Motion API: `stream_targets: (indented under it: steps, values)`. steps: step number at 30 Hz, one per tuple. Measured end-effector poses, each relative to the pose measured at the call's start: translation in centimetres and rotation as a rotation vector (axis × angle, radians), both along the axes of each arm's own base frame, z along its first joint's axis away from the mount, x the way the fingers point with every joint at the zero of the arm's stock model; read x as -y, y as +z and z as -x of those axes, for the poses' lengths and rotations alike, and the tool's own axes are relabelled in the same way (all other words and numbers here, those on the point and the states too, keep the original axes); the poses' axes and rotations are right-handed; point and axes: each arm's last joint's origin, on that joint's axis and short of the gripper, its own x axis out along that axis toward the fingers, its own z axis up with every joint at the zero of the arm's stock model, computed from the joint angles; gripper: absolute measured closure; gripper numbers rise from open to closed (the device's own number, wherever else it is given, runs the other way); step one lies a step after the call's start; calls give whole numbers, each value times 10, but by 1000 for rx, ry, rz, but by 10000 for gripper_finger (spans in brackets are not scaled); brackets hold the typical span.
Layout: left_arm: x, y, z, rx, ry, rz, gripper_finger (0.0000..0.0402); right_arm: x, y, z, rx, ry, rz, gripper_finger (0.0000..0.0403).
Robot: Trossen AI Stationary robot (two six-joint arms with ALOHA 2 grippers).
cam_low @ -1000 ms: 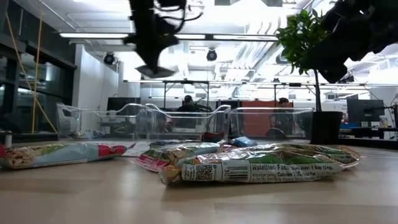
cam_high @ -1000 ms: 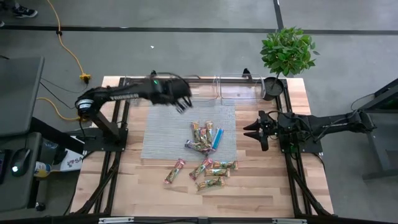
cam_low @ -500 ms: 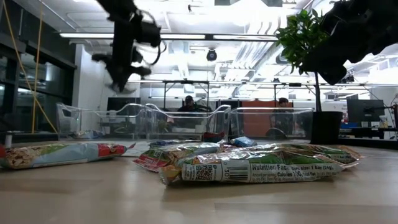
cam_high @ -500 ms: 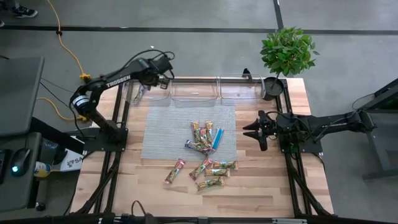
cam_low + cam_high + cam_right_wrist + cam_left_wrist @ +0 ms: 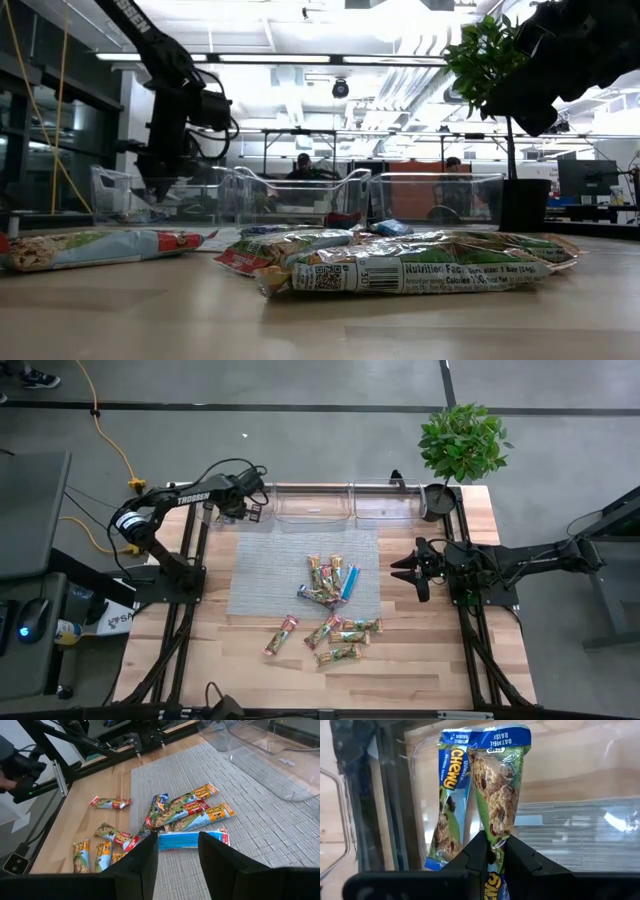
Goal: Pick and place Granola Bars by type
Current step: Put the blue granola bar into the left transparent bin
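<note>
My left gripper is over the far-left clear bin, pointing steeply down and shut on a green-and-blue granola bar. A second bar of the same colours lies in that bin beside it. More granola bars lie flat on the grey mat, among them a bright blue one. Others rest on the wood nearer the front, and one lies apart. My right gripper waits open at the table's right side, its fingers empty. My left gripper pinches the bar between its two fingers near the middle of the wrapper. The fingers come from above, slanting down. The bar reaches on past the fingertips into the bin, its blue sealed end farthest away. Whether that end touches the bin floor I cannot tell.
Two more clear bins stand along the far edge to the right of the first. A potted plant stands at the far right corner. Bare wood lies left of the mat and along the near edge.
My left gripper has swung from above the mat's far edge toward the table's far left corner and sunk down into the left bin, turning as it went. The bars on the table have not moved.
</note>
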Motion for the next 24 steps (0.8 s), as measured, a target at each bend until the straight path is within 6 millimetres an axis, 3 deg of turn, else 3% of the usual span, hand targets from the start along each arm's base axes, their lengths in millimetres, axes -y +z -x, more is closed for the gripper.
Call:
stream_targets:
  steps: [7, 17, 20, 24]
  values:
    - [-3, 0, -5, 40, -102, 6, 340, 0, 0, 0, 1, -11, 3, 279]
    - [-5, 3, -8, 78, -149, 3, 229, 0, 0, 0, 1, -11, 3, 279]
    - [-7, 20, -13, 161, -253, -34, 210, 0, 0, 0, 1, -11, 3, 279]
    - [-5, 57, -14, 281, -352, -123, 205, 0, 0, 0, 0, -11, 3, 279]
